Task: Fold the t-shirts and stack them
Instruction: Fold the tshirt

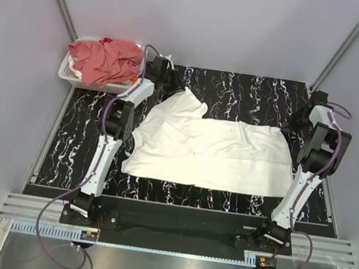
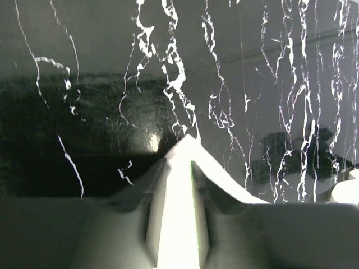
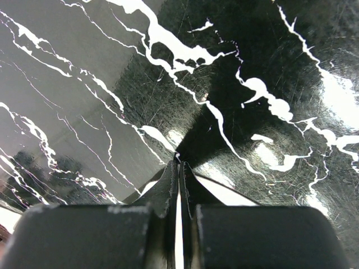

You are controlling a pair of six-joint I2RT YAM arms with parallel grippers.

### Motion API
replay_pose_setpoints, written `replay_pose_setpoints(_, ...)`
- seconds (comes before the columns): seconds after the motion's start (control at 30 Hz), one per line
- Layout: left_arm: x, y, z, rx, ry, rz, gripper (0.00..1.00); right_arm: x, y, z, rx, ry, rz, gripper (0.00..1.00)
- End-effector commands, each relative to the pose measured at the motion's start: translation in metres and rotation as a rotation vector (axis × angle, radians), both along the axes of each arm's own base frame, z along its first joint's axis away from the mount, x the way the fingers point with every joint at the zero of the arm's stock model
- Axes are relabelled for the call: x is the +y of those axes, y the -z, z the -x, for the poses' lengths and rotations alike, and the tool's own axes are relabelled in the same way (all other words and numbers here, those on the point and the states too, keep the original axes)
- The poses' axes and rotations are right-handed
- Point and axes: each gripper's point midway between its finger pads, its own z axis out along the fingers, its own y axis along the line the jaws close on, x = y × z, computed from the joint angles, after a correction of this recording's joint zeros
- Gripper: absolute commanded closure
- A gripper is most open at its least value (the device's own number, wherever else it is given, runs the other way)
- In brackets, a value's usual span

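A white plastic basket (image 1: 66,72) sits at the far left corner of the bench (image 1: 252,94). The bench top is black with white marble veining. Metal rails (image 1: 29,207) run along its near edge.

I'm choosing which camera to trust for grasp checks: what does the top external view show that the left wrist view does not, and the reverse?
Only top external: the whole white cloth t-shirt spread out, the white plastic basket holding salmon-red shirts at the far left corner, and both arms. Only left wrist: a close look at the left gripper, with a peak of white cloth between its fingers. Both: the white shirt and the black white-veined tabletop.
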Motion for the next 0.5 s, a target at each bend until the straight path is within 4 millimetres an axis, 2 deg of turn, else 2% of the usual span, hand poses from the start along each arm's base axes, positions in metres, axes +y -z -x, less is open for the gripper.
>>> replay_pose_setpoints(0.0, -0.006, -0.008, 0.005, 0.004, 0.034, 0.01, 0.82, 0.007, 0.016, 0.006, 0.037, -0.031, -0.004, 1.0)
replay_pose_setpoints(0.03, -0.008, -0.008, 0.005, 0.004, 0.037, 0.013, 0.85, 0.007, 0.016, 0.005, 0.036, -0.03, -0.006, 1.0)
replay_pose_setpoints(0.07, -0.008, -0.007, 0.005, 0.002, 0.042, 0.012, 0.94, 0.007, 0.016, 0.006, 0.037, -0.031, -0.004, 1.0)
replay_pose_setpoints(0.13, -0.009, -0.008, 0.006, 0.0, 0.047, 0.013, 0.99, 0.007, 0.016, 0.005, 0.037, -0.028, -0.007, 1.0)
replay_pose_setpoints(0.3, -0.015, -0.012, 0.01, -0.038, 0.106, 0.017, 1.0, 0.013, 0.01, 0.006, 0.026, -0.033, -0.033, 1.0)
replay_pose_setpoints(0.33, -0.016, -0.024, 0.011, -0.058, 0.111, 0.009, 1.0, 0.013, 0.007, 0.006, 0.02, -0.033, -0.034, 1.0)
replay_pose_setpoints(0.4, -0.013, -0.028, 0.017, -0.063, 0.114, 0.009, 1.0, 0.014, -0.009, 0.003, -0.013, -0.045, -0.032, 1.0)
replay_pose_setpoints(0.43, -0.009, -0.054, 0.016, -0.101, 0.107, 0.023, 1.0, 0.014, -0.016, 0.002, -0.028, -0.048, -0.03, 1.0)
replay_pose_setpoints(0.47, -0.009, -0.064, 0.018, -0.113, 0.103, 0.031, 1.0, 0.014, -0.028, 0.001, -0.051, -0.055, -0.022, 1.0)
